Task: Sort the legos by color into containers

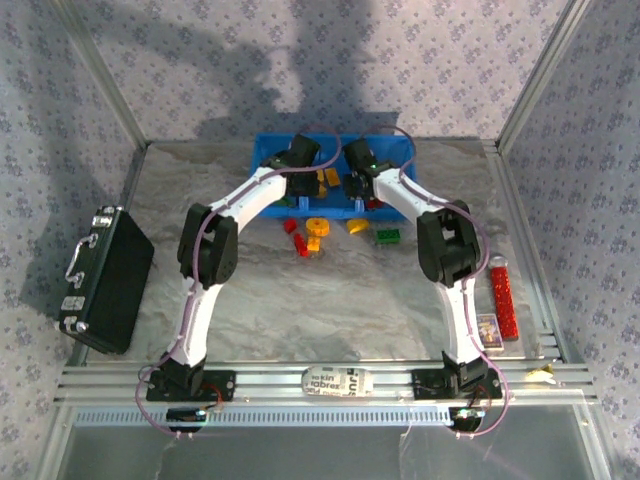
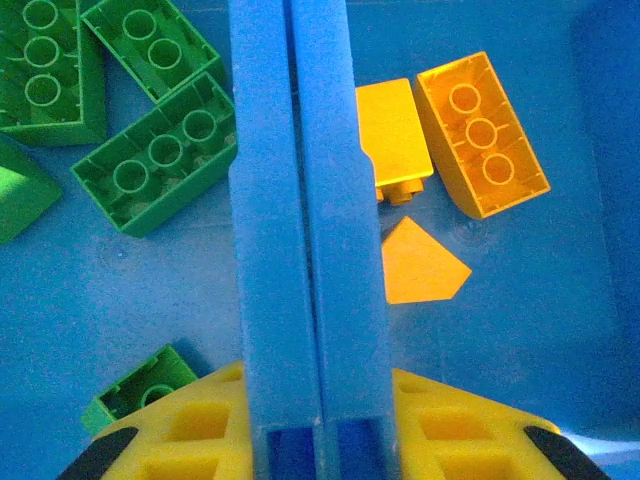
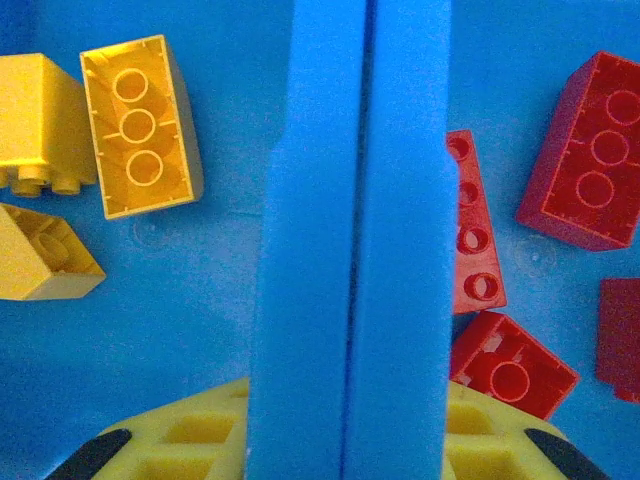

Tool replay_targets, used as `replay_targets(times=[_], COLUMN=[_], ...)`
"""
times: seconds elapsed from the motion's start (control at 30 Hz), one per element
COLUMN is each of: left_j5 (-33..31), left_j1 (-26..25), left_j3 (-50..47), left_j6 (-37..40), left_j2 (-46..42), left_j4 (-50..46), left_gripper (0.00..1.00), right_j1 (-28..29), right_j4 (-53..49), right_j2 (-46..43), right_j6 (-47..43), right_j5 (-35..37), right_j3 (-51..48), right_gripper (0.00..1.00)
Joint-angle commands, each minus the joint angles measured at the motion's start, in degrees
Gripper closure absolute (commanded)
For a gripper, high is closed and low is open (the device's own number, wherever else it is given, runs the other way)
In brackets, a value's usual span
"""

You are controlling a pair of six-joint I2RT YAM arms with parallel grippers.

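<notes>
Two claws are clenched on the blue tray (image 1: 265, 150), one on each inner wall. The left gripper (image 2: 318, 430) is closed across the first divider (image 2: 300, 200), by which green bricks (image 2: 155, 165) are parted from yellow-orange bricks (image 2: 480, 135). The right gripper (image 3: 345, 440) is closed across the second divider (image 3: 360, 200), with yellow-orange pieces on one side and red bricks (image 3: 595, 150) on the other. Each compartment seen is given to one colour. Loose legos (image 1: 317, 228) in red, yellow and green are scattered on the table (image 1: 300, 310) just before the tray. No brick is held. The paired hold is judged to be meant for steadying or shifting the tray, and the sorting is judged unfinished.
</notes>
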Motion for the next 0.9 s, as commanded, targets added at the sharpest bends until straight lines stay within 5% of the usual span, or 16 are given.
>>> replay_targets(times=[0.0,0.53,0.67,0.87], left_j5=[2.0,-1.86,-1.56,-2.02], left_j1=[-0.92,-8.32,-9.11,-7.78], left_j3=[-6.34,-40.6,-43.05,-39.43], left_j6=[2.39,-9.4,-9.97,-7.66], left_j2=[-3.04,-26.37,-29.49,-28.82], left_j4=[-1.72,10.07,10.32,9.37], left_gripper=[1.0,1.0,1.0,1.0], right_j1=[1.66,11.71,14.23,10.61], right_j4=[-2.45,1.79,1.6,2.43], right_j2=[-3.55,-20.45,-23.79,-22.94], right_j6=[-3.62,7.3,10.61,7.6], right_j5=[0.48,7.7,10.34,7.42], right_j3=[-5.62,-31.23,-36.47,-33.7], right_gripper=[0.79,0.8,0.8,0.8])
